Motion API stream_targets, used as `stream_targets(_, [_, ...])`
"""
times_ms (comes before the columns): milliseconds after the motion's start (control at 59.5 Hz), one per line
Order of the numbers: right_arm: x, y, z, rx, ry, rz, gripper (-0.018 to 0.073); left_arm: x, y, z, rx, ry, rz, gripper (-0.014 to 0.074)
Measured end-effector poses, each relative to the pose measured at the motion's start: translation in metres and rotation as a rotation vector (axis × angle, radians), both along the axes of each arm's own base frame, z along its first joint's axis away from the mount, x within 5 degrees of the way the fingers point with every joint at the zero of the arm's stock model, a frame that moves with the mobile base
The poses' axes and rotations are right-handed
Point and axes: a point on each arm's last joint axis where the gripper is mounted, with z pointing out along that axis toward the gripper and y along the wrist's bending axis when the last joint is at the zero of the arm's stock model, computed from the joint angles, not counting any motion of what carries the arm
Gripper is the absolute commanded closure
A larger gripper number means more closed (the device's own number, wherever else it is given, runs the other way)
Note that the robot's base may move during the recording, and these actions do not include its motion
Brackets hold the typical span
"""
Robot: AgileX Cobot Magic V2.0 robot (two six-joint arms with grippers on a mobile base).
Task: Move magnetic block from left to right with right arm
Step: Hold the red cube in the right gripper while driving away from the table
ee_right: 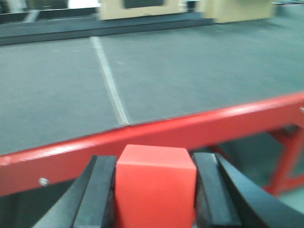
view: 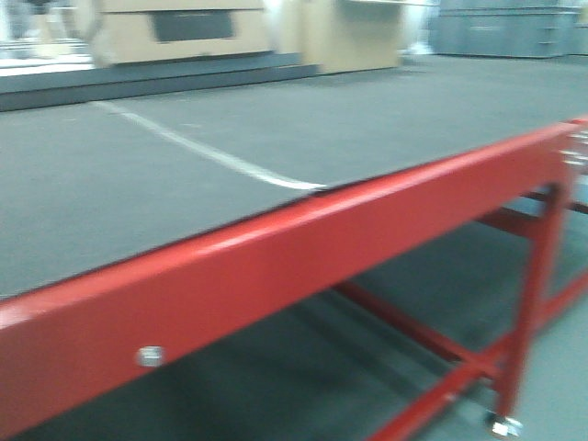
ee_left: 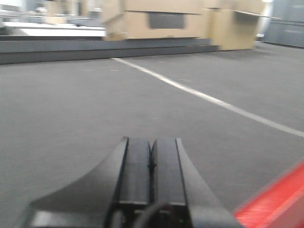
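**Status of the task.** The right gripper [ee_right: 155, 164] holds the magnetic block [ee_right: 156, 187] clamped between its two black fingers [ee_right: 100, 190], which are open only by the block's width. On this evidence the pick-up step is judged complete. In the right wrist view the block hangs on the near side of the red table frame [ee_right: 190, 128], clear of the grey mat [ee_right: 204, 71] and touching nothing but the fingers. What is left is the carry to the right of the white line [ee_right: 110, 80], the set-down on the mat and the release. The exact target spot cannot be told.

**Left arm.** The left gripper [ee_left: 151, 161] hovers above the mat with its fingers pressed together and nothing between them. It plays no part in the task.

**Orientation of the block.** The block is a cube, so it has no long axis. It sits square in the grip. Two opposite side faces lie against the finger pads, one face is turned toward the wrist camera, and the top face shows as a narrow lighter band. Its upper edges run roughly parallel to the frame rail ahead. No tilt is evident.

**Front view.** This view shows the table and the line. Neither the block nor either gripper appears in it.
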Motion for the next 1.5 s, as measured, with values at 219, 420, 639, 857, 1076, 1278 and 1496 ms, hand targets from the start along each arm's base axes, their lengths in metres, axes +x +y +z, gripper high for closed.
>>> stream_targets(219, [0.0,0.0,0.0,0.0,0.0,0.0,0.0376,0.0,0.0,0.0,0.0,0.0,0.0,0.0713])
stream_targets(420, [0.0,0.0,0.0,0.0,0.0,0.0,0.0376,0.0,0.0,0.0,0.0,0.0,0.0,0.0712])
stream_targets(639, [0.0,0.0,0.0,0.0,0.0,0.0,0.0376,0.0,0.0,0.0,0.0,0.0,0.0,0.0713])
stream_targets(857, [0.0,0.0,0.0,0.0,0.0,0.0,0.0376,0.0,0.0,0.0,0.0,0.0,0.0,0.0713])
stream_targets(1076, [0.0,0.0,0.0,0.0,0.0,0.0,0.0376,0.0,0.0,0.0,0.0,0.0,0.0,0.0713])
stream_targets(1278, [0.0,0.0,0.0,0.0,0.0,0.0,0.0376,0.0,0.0,0.0,0.0,0.0,0.0,0.0713])
stream_targets(1496, [-0.0003,-0.0001,0.0,0.001,-0.001,0.0,0.0376,0.0,0.0,0.0,0.0,0.0,0.0,0.0713])
